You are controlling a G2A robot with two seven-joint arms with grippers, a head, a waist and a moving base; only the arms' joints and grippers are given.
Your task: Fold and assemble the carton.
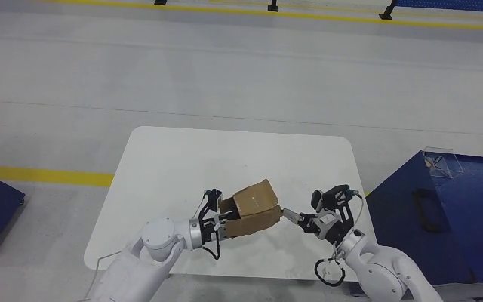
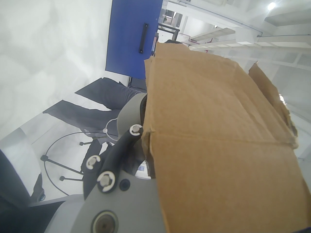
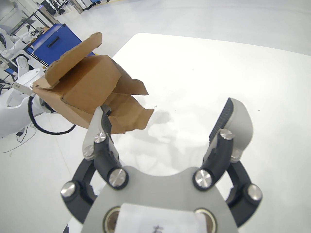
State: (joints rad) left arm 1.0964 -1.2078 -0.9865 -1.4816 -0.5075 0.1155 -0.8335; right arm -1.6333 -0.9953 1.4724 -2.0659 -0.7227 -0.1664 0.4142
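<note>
Carton (image 1: 253,208) is hanging well above the white table (image 1: 226,158), half formed, with its body already squared into a tube. The left gripper (image 1: 219,220) is clamping one end of it, a side wall pinched between its jaws, so the box is projecting straight out from them toward the other arm. The right gripper (image 3: 165,109) is facing the open end with its jaws spread wide and nothing between them. One of its fingers (image 3: 100,120) is lying against or just beside the loose end flaps (image 3: 131,115); whether it is touching is hard to tell. A top flap (image 3: 75,56) is standing up and outward above those jaws.

Judging by this, the end-closing step is in hand: the flaps are hanging unfolded. The next move is likely calling for the right jaws to press the lower flaps inward across the opening while the left ones are bracing the body. Pushing too hard risks twisting the box in its grip.
</note>
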